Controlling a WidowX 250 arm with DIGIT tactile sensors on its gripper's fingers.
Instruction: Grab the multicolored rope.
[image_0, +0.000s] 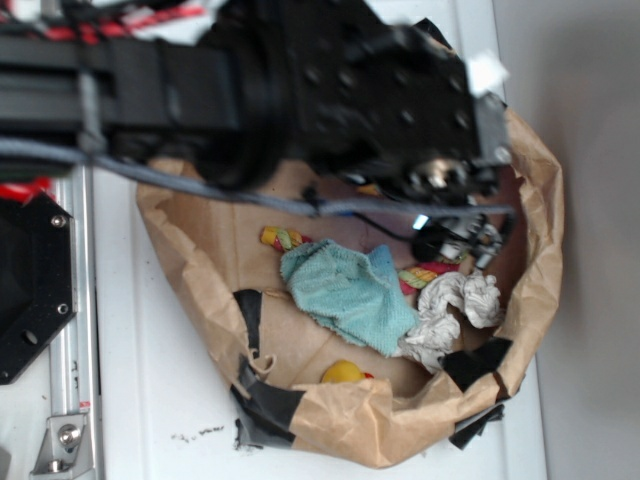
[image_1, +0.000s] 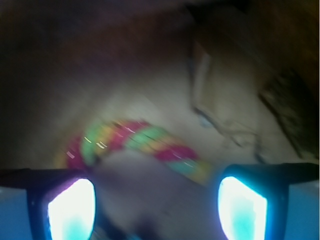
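The multicolored rope (image_0: 283, 238) lies in a brown paper-lined basin, its middle hidden under a teal cloth (image_0: 348, 293); a second stretch of the rope (image_0: 428, 274) shows to the right of the cloth. In the wrist view the rope (image_1: 135, 142) curves across the floor, red, green and yellow, just beyond my fingers. My gripper (image_0: 462, 240) hangs above the rope's right stretch, next to a wadded white rag (image_0: 452, 312). Seen from the wrist, the gripper (image_1: 156, 205) is open, its glowing pads (image_1: 72, 210) wide apart with nothing between them.
The crumpled brown paper wall (image_0: 535, 260) rings the basin, patched with black tape (image_0: 268, 405). A yellow object (image_0: 343, 374) sits at the front of the basin. The black arm (image_0: 250, 80) spans the top. A metal rail (image_0: 70, 330) runs at the left.
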